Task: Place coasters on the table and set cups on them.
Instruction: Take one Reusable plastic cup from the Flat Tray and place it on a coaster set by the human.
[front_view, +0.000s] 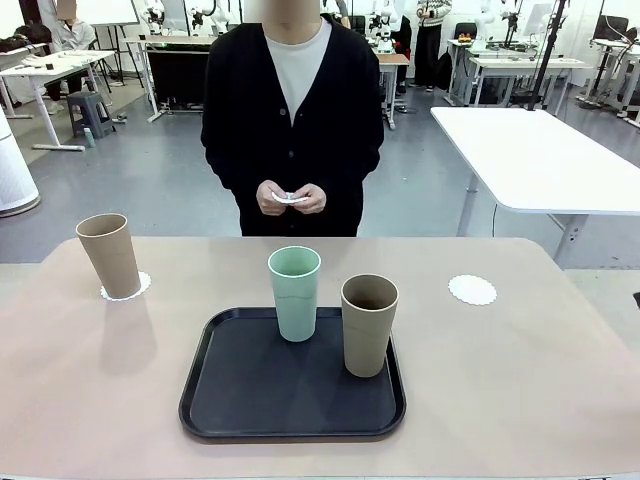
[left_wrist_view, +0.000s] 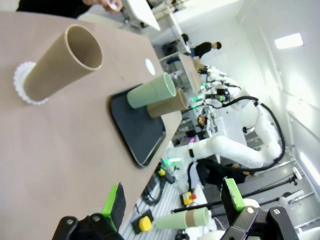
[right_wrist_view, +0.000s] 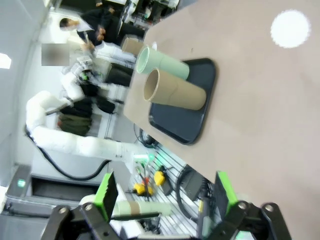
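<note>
Front view.

A: How do the cups stand?

B: All upright, long axes vertical, mouths up. One tan cup is on the left coaster. The mint cup and second tan cup are close together on the black tray.

A: Open room?

B: The right coaster lies bare near the table's far edge. The person's hands hold a third coaster. The left gripper and right gripper are both spread and empty.

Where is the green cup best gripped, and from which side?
Probably the upper wall of the green cup, from the left, jaws front and back: it stands upright on the tray, wider at the top, and a tan cup stands close on its right.
</note>
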